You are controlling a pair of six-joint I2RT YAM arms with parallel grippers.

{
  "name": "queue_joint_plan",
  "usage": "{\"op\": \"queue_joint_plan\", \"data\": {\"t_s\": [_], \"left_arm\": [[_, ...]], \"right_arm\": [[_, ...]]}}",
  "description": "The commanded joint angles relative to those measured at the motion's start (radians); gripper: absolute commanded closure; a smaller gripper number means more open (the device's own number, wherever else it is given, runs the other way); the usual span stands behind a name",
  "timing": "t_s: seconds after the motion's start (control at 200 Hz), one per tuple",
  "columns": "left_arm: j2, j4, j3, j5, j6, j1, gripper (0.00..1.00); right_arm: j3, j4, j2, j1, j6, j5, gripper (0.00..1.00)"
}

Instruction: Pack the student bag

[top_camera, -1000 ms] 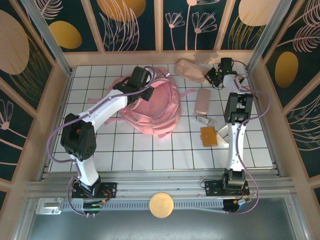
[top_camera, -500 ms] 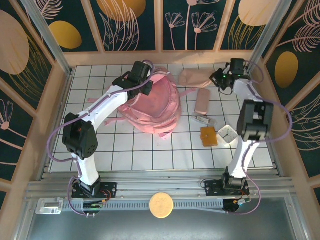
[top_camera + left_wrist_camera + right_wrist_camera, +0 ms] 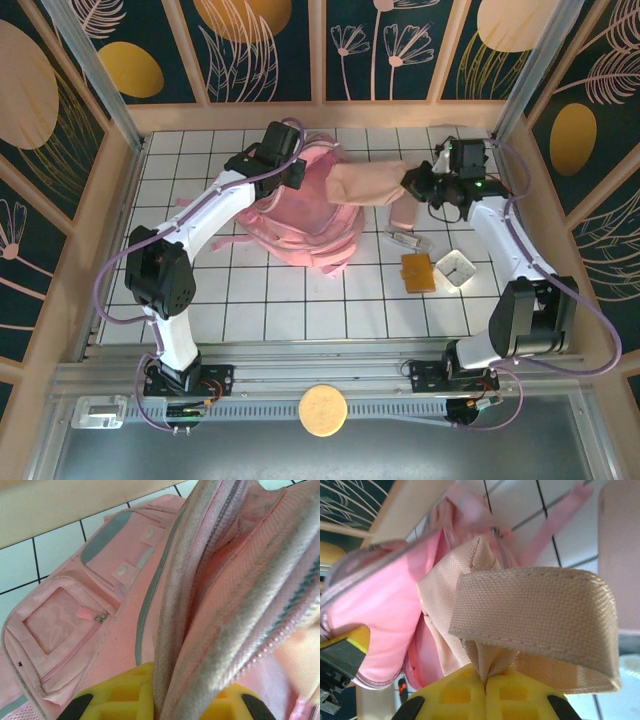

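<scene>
Two sets of jaws, both loaded.

Left gripper: clamped on the rim of the bag. The zip edge is pinched between my yellow fingers and the mouth is held up and open.

Right gripper: shut tight on the strap loop of a beige pouch. The pouch reaches out toward the bag's mouth. Its far corner sits at the pink lip, seen from the right wrist. Cannot tell whether any of it is properly inside.

Bag location: far half of the table, a little left of centre, front pockets facing my left wrist.

Progress, my reckoning: early. First item is at the opening, not yet dropped. Nothing confirmed inside, as the interior is mostly hidden.

Left on the tiles, right of the bag and close together:
- pink pouch
- clear case
- orange wallet
- white box

To do: seat the beige pouch and release it, fetch the other four if they belong, then probably zip the bag.
</scene>
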Motion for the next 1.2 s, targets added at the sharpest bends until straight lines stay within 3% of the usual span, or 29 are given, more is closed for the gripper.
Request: {"op": "queue_joint_plan", "data": {"t_s": [0.0,0.24,0.435,0.46,0.59,0.661,0.901,1.051,1.196], "left_arm": [[-0.018,0.061,0.082,0.008,-0.037,-0.032,1.00],[-0.039,0.109,0.023,0.081,-0.074,-0.064,1.00],[-0.053,0.153,-0.006,0.106,-0.090,-0.064,1.00],[-0.053,0.155,-0.010,0.106,-0.088,-0.064,1.00],[-0.055,0.165,-0.038,0.081,-0.083,-0.063,1.00],[-0.049,0.163,-0.051,0.059,-0.081,-0.062,1.00],[-0.009,0.157,-0.070,0.005,-0.062,-0.062,1.00],[0.008,0.161,-0.064,0.016,-0.059,-0.062,1.00],[-0.002,0.162,-0.067,0.033,-0.052,-0.062,1.00]], "right_arm": [[-0.027,0.077,0.030,0.066,0.090,-0.020,1.00],[0.058,0.457,0.324,0.249,0.286,-0.067,1.00],[0.171,0.656,0.572,0.325,0.374,-0.121,1.00],[0.198,0.639,0.589,0.329,0.360,-0.132,0.96],[0.287,0.385,0.560,0.329,0.209,-0.077,0.47],[0.326,0.218,0.511,0.321,0.115,-0.044,0.35],[0.317,-0.169,0.318,0.294,-0.026,0.047,0.26],[0.242,-0.320,0.198,0.214,-0.106,0.192,0.21],[0.249,-0.391,0.282,0.080,-0.255,0.324,0.17]]}}
